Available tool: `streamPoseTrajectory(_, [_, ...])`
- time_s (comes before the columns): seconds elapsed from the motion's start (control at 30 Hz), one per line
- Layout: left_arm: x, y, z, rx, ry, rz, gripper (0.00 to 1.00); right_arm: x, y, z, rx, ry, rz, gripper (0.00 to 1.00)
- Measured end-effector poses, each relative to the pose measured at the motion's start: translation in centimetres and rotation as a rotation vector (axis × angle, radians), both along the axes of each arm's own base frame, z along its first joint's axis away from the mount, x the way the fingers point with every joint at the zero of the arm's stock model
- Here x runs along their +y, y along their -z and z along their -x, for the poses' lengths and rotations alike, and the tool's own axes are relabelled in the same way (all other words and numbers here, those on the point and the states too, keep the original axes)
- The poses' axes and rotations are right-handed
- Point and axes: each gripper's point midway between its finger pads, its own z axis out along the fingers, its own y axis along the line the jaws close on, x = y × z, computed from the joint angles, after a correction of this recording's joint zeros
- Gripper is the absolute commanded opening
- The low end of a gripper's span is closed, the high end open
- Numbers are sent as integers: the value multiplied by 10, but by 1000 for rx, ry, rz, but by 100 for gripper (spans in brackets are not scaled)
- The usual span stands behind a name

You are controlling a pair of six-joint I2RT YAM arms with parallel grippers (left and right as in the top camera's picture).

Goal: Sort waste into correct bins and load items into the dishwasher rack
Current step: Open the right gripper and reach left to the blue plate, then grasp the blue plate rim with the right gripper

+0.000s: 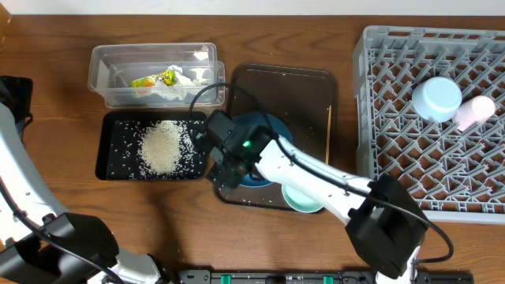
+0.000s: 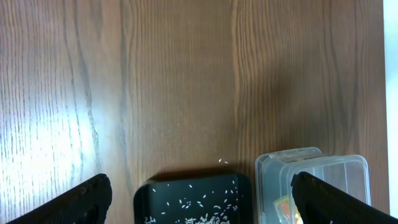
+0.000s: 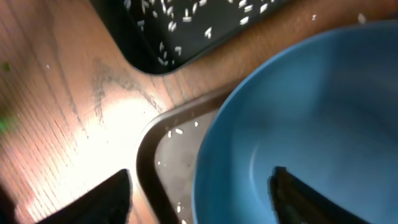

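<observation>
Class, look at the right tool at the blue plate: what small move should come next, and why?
Probably close the right tool on the rim of the dark-blue plate. Its fingers stand apart astride that rim, one outside the plate, one over it; nothing is gripped yet.

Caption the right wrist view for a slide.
Right gripper, fingers apart, straddles the rim of the large dark-blue round plate on the brown serving tray, beside the rice-flecked shallow black tray.

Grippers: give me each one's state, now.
Left gripper: open, holding nothing.
Right gripper: open, astride the plate rim, not clamped on it.
</observation>
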Motion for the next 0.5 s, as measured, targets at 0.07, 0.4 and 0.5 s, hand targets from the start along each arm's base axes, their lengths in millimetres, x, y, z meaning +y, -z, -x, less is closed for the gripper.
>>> streamPoseTrajectory(0.07, [0, 0, 0, 0, 0, 0, 94, -4, 3, 2, 7, -2, 21, 62])
streamPoseTrajectory(0.4, [0, 0, 0, 0, 0, 0, 94, -16, 10, 9, 33, -12, 77, 66])
streamPoseTrajectory(0.5, [0, 0, 0, 0, 0, 0, 95, -18, 18, 13, 43, -27, 76, 67])
